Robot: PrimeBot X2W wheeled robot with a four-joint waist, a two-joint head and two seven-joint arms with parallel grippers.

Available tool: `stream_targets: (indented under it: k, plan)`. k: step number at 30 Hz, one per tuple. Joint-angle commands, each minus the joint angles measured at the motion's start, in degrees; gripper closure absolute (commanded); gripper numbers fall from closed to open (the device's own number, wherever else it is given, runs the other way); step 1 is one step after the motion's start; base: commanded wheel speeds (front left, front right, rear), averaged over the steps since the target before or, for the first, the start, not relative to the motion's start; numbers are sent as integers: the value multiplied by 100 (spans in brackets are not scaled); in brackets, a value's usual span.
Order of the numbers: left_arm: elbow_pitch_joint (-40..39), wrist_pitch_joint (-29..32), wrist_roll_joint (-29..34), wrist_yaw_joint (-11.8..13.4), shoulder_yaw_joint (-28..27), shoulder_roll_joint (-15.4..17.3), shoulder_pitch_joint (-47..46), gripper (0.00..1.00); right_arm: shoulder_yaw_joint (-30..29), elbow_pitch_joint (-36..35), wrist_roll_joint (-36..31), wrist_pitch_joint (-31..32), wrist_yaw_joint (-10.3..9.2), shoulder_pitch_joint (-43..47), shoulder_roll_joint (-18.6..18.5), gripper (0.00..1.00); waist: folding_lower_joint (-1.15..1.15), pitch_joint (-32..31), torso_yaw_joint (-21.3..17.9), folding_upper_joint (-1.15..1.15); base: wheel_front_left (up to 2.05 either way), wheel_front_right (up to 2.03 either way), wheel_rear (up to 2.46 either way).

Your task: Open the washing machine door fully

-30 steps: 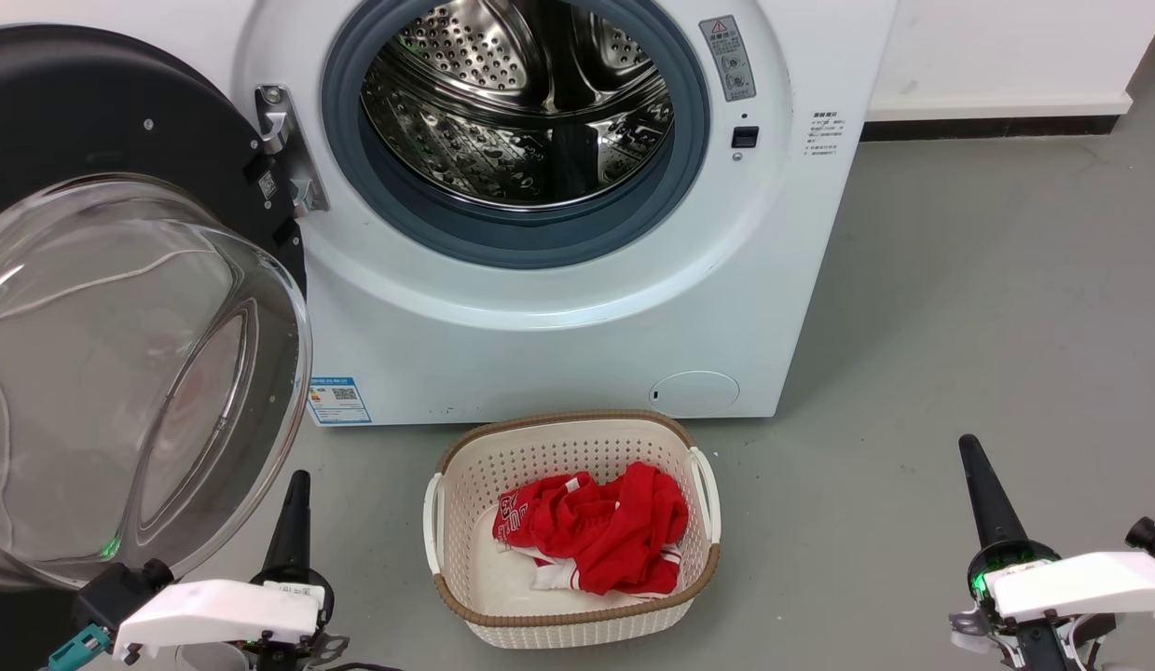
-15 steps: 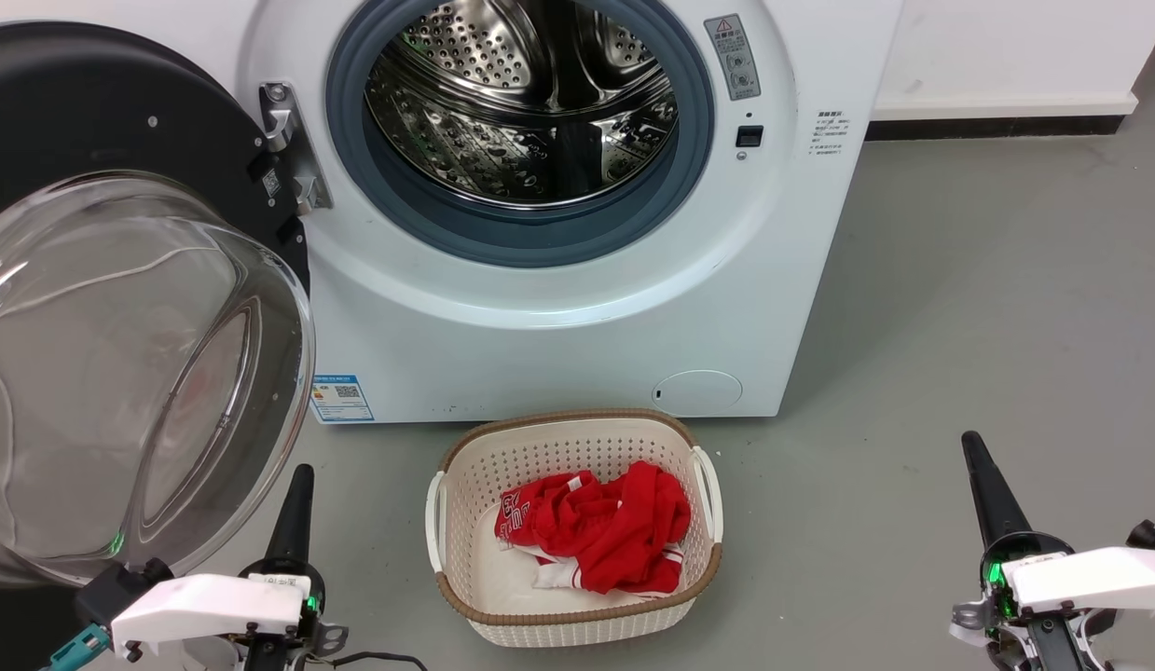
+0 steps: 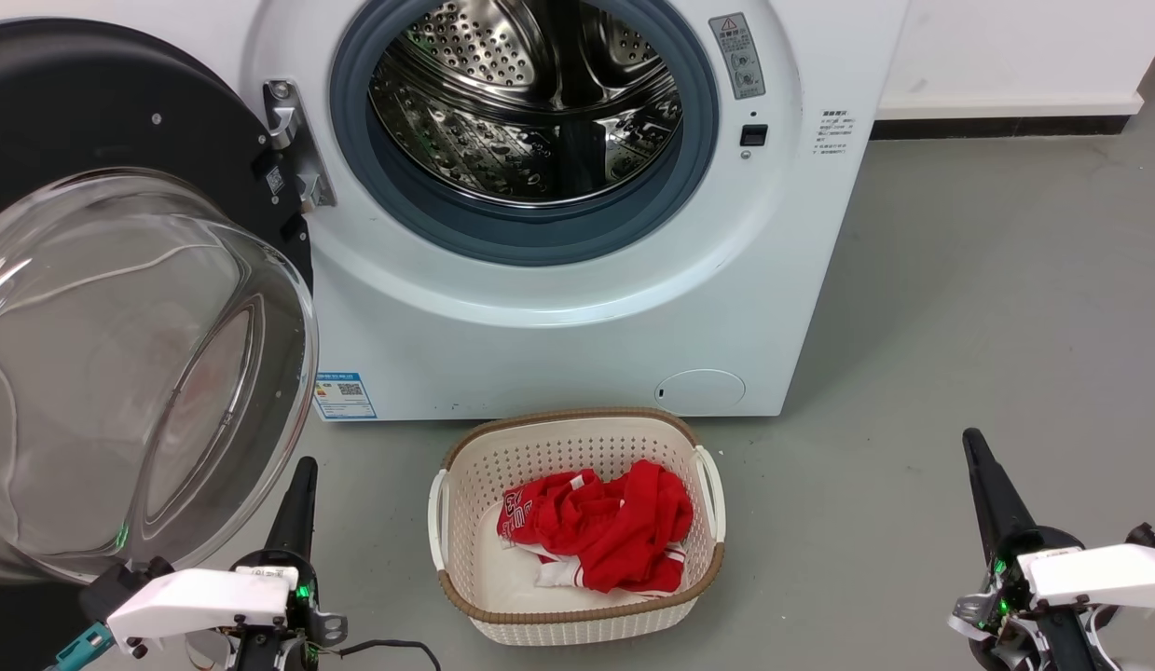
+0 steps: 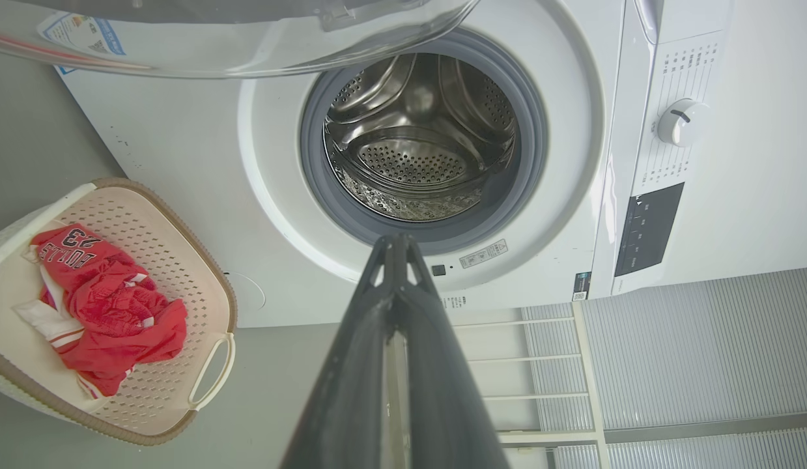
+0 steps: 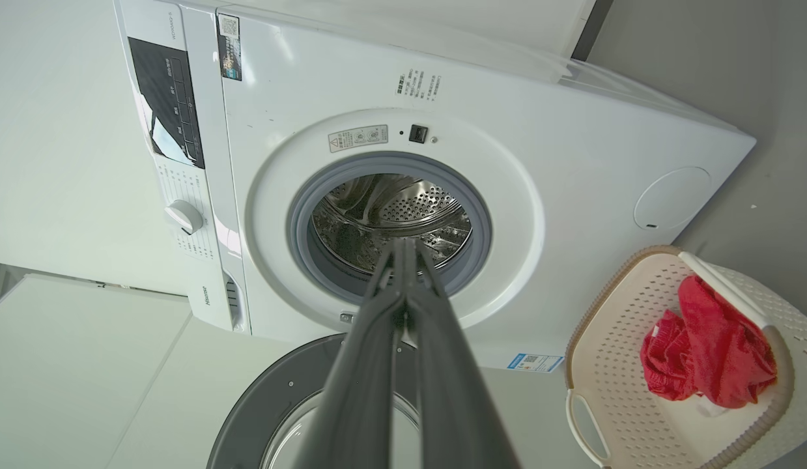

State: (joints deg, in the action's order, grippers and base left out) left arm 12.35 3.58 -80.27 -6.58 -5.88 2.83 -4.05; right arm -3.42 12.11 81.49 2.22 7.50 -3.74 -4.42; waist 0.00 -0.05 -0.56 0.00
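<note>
Grey floor (image 3: 959, 308), white wall behind.

1. The washing machine door (image 3: 92, 121) stands swung open at the left of the head view. It hangs on its metal hinge (image 3: 293, 140) at the left edge of the opening. The black disc is turned outward, and the clear glass bowl (image 3: 120, 373) bulges toward the camera.
2. The left tool (image 3: 303, 466) is low, just beside the bowl's lower right rim and apart from it. Its fingers are pressed together, with nothing between them. In the left wrist view the left tool (image 4: 396, 241) points at the open drum, with the bowl's rim along the top edge.
3. The right tool (image 3: 971, 438) is at the lower right over bare floor, well apart from the door. Its fingers are likewise pressed together and empty, as the right wrist view shows (image 5: 403, 244).
4. The washing machine (image 3: 558, 345) shows its steel drum (image 3: 526, 102) uncovered inside the grey-blue gasket (image 3: 540, 238). It has a blue label (image 3: 344, 396) at lower left and a round flap (image 3: 699, 390) at lower right.
5. A white perforated basket (image 3: 577, 615) sits on the floor just before the machine, between the two tools, and holds a red garment (image 3: 605, 527).
</note>
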Motion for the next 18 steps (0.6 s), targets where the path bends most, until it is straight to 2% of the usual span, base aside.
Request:
stream_targets:
  k: [1,18]
  plan:
    - [-5,27,-91,-34,-17,10,-127,100,-21,4,116,29,-1,-151,-15,100,0,1,2,0,0,0,0]
    - [138,240,-921,-92,-64,8,-227,100,-96,145,952,223,-2,-243,11,100,0,16,40,0,0,0,0]
